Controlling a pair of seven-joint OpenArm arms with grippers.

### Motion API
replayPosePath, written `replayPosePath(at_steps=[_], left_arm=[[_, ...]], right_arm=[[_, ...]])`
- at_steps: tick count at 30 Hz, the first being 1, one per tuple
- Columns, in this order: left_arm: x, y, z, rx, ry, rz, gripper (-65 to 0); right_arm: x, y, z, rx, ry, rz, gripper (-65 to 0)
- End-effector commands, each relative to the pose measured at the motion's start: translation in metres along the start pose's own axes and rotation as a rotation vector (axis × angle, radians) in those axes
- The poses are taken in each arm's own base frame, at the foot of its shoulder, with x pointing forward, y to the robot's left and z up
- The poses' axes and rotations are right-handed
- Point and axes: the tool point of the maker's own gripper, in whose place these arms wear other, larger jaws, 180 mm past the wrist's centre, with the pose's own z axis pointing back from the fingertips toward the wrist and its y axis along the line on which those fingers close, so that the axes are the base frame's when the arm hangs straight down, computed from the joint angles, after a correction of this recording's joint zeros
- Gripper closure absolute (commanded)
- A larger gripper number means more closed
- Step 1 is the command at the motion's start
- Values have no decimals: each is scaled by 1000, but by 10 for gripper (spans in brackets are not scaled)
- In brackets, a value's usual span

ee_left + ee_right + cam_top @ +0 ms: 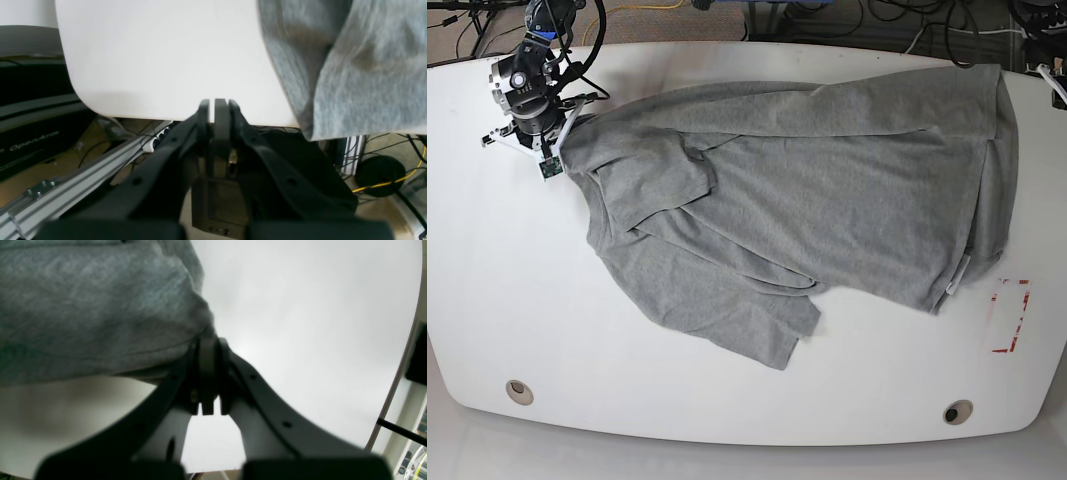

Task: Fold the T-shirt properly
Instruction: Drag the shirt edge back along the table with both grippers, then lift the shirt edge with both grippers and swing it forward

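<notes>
Item: grey T-shirt; handling judged soft, light and limp, likely to drag and bunch instead of sliding flat, so best taken at a hem corner, shoulder seam or sleeve edge, pinching both layers. Left wrist view: left gripper [216, 104] with jaws pressed together on nothing, poised over the white table [160, 56] at its near edge; T-shirt [360, 66] lies to the right, apart from the jaws, one edge draped over the table rim; heather weave, soft creases. Right wrist view: right gripper [209, 346] jaws closed with a fold of the shirt's edge drawn into them, cloth bunched at the pinch and lifted well off the table. Base view: shirt spread crookedly across the table's middle and far side, wrinkled, one sleeve doubled over the body, lower part trailing toward the near edge; no lettering visible on this face; right gripper at the shirt's far-left corner; left gripper partly in view at the top right edge of the frame; red-outlined marker [1010, 315] on the table just beside the shirt's right end
</notes>
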Motion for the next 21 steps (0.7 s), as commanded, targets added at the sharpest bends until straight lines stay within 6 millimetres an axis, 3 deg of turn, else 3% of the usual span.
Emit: replayPosePath(at_steps=[1,7,10,18,21], left_arm=[[15,-2,1,-7,-32,-39,-79],[35,-16,-7,-42,-71,-61,-239],[48,-26,-12,-67,-94,-80,-279],[94,-40,-19,-95,-187,-107,-297],[102,-48,-26,-125,-194,-113,-297]], right_arm=[[10,-9,4,-28,-36,-1,-8],[11,-9,3,-27,-38,0,-8],[14,-9,3,-29,-44,-1,-8],[20,1,2,-7,-56,-11,-8],[21,3,2,-3,-59,-11,-8]])
